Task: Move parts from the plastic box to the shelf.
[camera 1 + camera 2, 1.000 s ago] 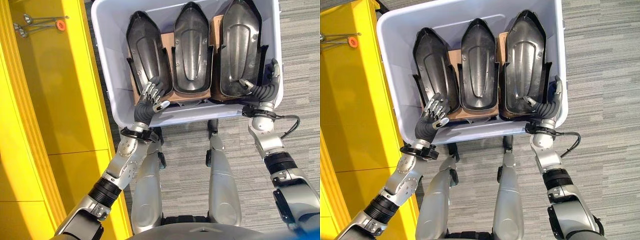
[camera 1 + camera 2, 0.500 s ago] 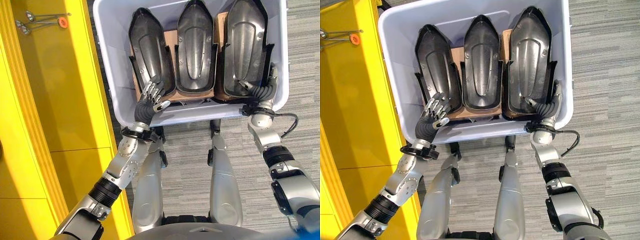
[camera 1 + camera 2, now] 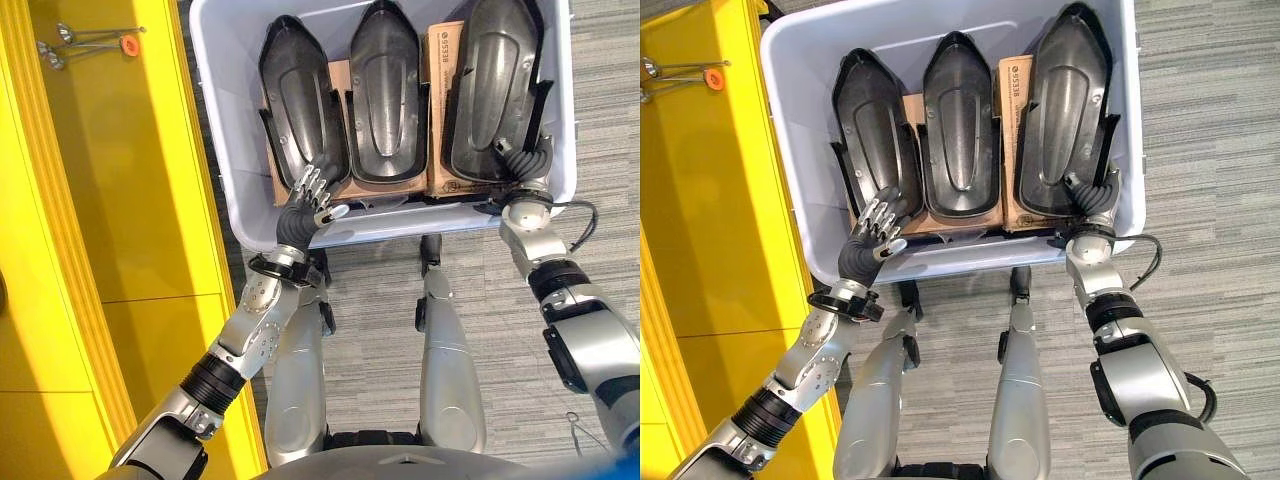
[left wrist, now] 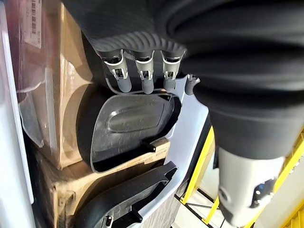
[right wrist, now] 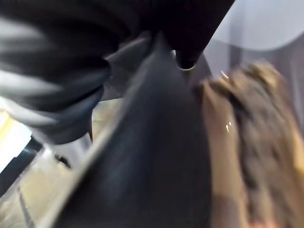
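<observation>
The left hand (image 3: 310, 196) hovers with fingers spread apart above the near end of the left black part (image 3: 298, 100), just past the near wall of the plastic box (image 3: 232, 180). The right hand (image 3: 520, 170) is tucked under the right black part (image 3: 495, 85); I cannot tell if its fingers are apart or together. A middle black part (image 3: 385, 95) stands between them on brown cardboard (image 3: 440, 60) with a printed label, grey carpet (image 3: 600, 120) lies beyond the right hand, and the yellow shelf (image 3: 100, 200) stands beyond the left hand.

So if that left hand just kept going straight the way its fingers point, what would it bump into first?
Most likely the leftmost black part in the plastic box. The left hand has its straight fingers aimed at that part's near end, though depth is hard to judge.
</observation>
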